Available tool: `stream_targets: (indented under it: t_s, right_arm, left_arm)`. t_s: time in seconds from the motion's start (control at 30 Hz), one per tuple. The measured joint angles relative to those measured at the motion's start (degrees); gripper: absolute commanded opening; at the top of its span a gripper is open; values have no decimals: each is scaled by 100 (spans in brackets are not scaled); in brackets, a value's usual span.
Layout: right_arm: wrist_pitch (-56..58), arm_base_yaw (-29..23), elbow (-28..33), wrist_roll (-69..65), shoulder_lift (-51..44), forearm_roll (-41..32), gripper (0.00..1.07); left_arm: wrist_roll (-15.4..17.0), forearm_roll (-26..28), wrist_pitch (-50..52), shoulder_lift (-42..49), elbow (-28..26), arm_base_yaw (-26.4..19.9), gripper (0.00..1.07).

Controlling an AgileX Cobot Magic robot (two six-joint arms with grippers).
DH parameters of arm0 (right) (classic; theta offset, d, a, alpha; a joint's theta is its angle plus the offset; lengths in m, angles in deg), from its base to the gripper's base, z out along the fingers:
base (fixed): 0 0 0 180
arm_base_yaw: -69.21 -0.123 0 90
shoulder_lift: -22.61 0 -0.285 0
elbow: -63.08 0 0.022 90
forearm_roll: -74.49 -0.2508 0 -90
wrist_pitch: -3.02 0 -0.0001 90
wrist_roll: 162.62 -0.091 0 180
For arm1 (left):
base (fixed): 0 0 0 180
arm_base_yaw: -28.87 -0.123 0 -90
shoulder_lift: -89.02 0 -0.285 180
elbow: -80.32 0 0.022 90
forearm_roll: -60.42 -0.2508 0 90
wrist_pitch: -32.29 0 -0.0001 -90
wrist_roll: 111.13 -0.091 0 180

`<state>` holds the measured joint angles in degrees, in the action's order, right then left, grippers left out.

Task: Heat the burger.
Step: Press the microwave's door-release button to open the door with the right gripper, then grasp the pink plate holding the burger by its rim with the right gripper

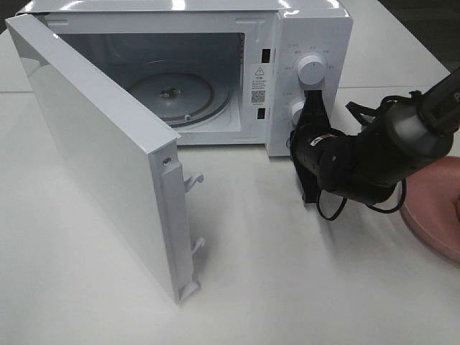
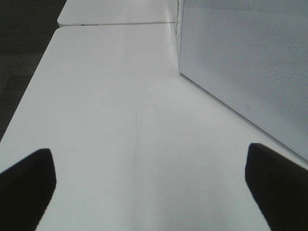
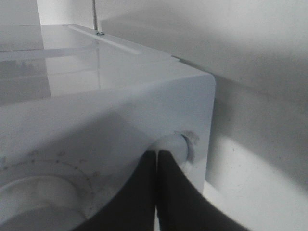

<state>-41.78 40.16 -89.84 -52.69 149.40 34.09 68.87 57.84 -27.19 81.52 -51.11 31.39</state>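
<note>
The burger is mostly out of view. The white microwave (image 1: pixel 316 29) stands at the back with its door (image 1: pixel 93 144) swung wide open, and the glass turntable (image 1: pixel 172 93) inside is bare. My right gripper (image 1: pixel 314 97) is shut, holding nothing, and its tips are against the lower knob. In the right wrist view the shut right gripper (image 3: pixel 156 156) touches a white knob (image 3: pixel 177 144). My left gripper (image 2: pixel 151 192) is open over the bare white table (image 2: pixel 120 96), its fingers (image 2: pixel 26 187) far apart.
A round pink plate (image 1: pixel 438 208) lies at the right edge, partly behind my right arm. The open door juts toward the front left with its latch hooks (image 1: pixel 192 181) sticking out. A perforated white panel (image 2: pixel 250 57) of the microwave stands beside the left gripper.
</note>
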Motion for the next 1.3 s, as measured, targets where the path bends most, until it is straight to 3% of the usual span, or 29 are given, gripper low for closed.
stream_targets:
  t_s: [0.6, 1.3]
  right_arm:
    - [1140, 40, 619, 1329, -871, 120, 0]
    - [4217, 86, 733, 5810, -2235, 539, 4]
  left_arm:
    - [0, 0, 0, 0, 0, 0, 100]
    - [0, 0, 0, 0, 0, 0, 100]
